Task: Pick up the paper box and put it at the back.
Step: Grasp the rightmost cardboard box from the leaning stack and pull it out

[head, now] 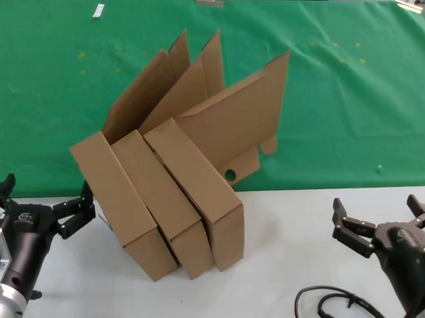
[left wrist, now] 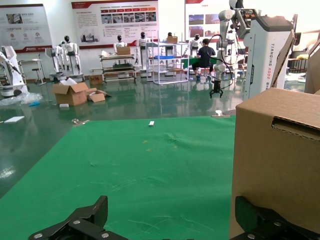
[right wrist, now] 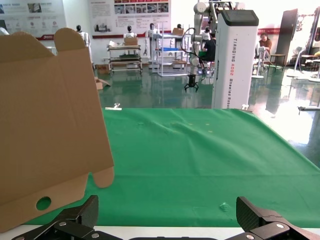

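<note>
Green cloth (head: pixel 354 101): the biggest thing here. It fills the top and middle of the head view, from the left edge to the right edge. This is the back, where the box must go

White table (head: pixel 278 273): a strip along the bottom of the head view, in front of the cloth

Paper boxes: 3 brown boxes lean on each other in the middle of the head view, with their tall lids standing up. Their low ends sit on the white table and their lids stand over the cloth. The right box (head: pixel 198 179) has a small round hole in its flap. The middle box (head: pixel 159 195) touches it, and the left box (head: pixel 113 197) touches the middle one

Right gripper (head: pixel 381 221): low at the right side of the head view, over the white table, well apart from the boxes. Its fingers are spread wide and hold nothing

Left gripper (head: pixel 40 209): low at the left side of the head view, just beside the left box. Its fingers are spread wide and hold nothing. In its own wrist view the brown box wall (left wrist: pixel 277 160) sits close by one finger (left wrist: pixel 257 217)

Black cable (head: pixel 333 310): curls at the bottom right of the head view

Step now: I think it is the very start. No box is held yet

Next move: I think the left gripper should slide in so the near wall of the left box sits between its fingers, squeeze, lift, and carry it over the cloth. The boxes lean together, so the others may tip
</note>
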